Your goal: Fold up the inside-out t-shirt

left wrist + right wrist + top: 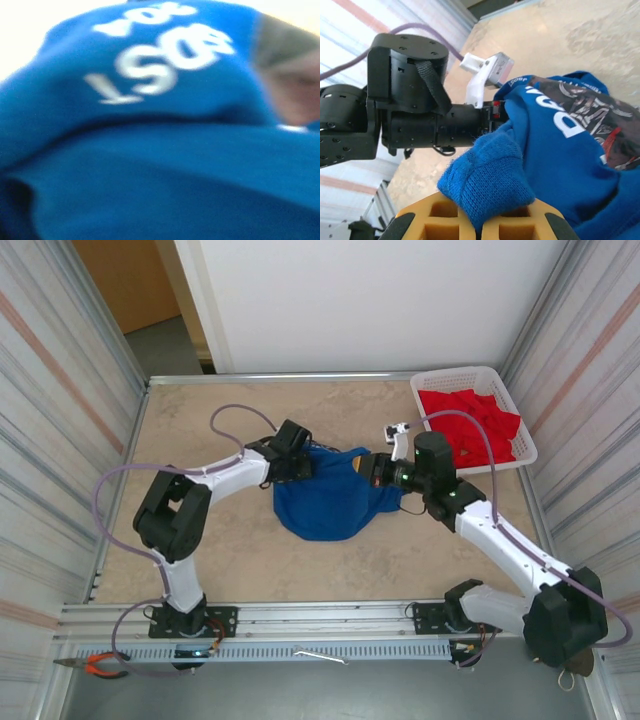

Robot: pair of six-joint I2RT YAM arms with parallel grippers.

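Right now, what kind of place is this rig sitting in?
Likely a robot test cell: a beige table fenced by ribbed panels, a left arm and right arm bolted to a slotted metal rail, a blue t-shirt between them, plus a white basket of red garments.

T-shirt (330, 502): royal blue, with blurred white lettering (165, 55) in the left wrist view and a white, black, grey and red print (590, 115) in the right wrist view. Right gripper (480, 222): yellow-orange pads (440, 222). Counter (200, 560): mottled beige, stone-like. Basket (450, 374): white lattice; garment (470, 420) inside, red. Left arm (230, 473) and right arm (505, 540): white links, black joints. Cables (240, 407): lilac. Pliers (95, 665): red-orange handles.
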